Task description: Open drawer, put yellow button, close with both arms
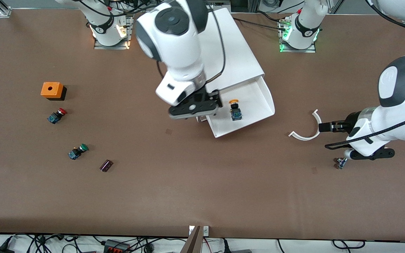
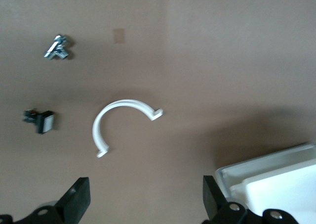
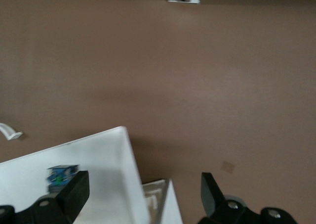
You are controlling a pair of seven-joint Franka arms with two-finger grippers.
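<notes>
Lying in the pulled-out white drawer [image 1: 255, 105] near mid-desk, the yellow button [image 1: 235, 109] rests on the tray floor with its cap pointing toward the cabinet [image 1: 230, 52], nothing touching it. Right pincer [image 1: 207, 107] hangs over the drawer's corner at the right arm's end, fingers spread wide & empty; its wrist cam catches the drawer wall [image 3: 129, 174] and the button's blue body [image 3: 61, 177] behind the left black fingertip. Left pincer [image 1: 323, 127] hovers high over the brown desk [image 1: 202, 182] toward the left arm's end, also wide open w/ nothing held, well above a white C-shaped clip [image 1: 308, 131]; left wrist cam shows that clip [image 2: 121, 122] apart from the fingertips [image 2: 79, 197], plus a small metal part [image 2: 58, 47] and a small black-and-white piece [image 2: 42, 121]. Toward the right arm's end sit an orange box [image 1: 52, 90], a red-capped button [image 1: 57, 115], a green-capped button [image 1: 77, 151] and a small dark block [image 1: 106, 165], all well apart from the drawer.
</notes>
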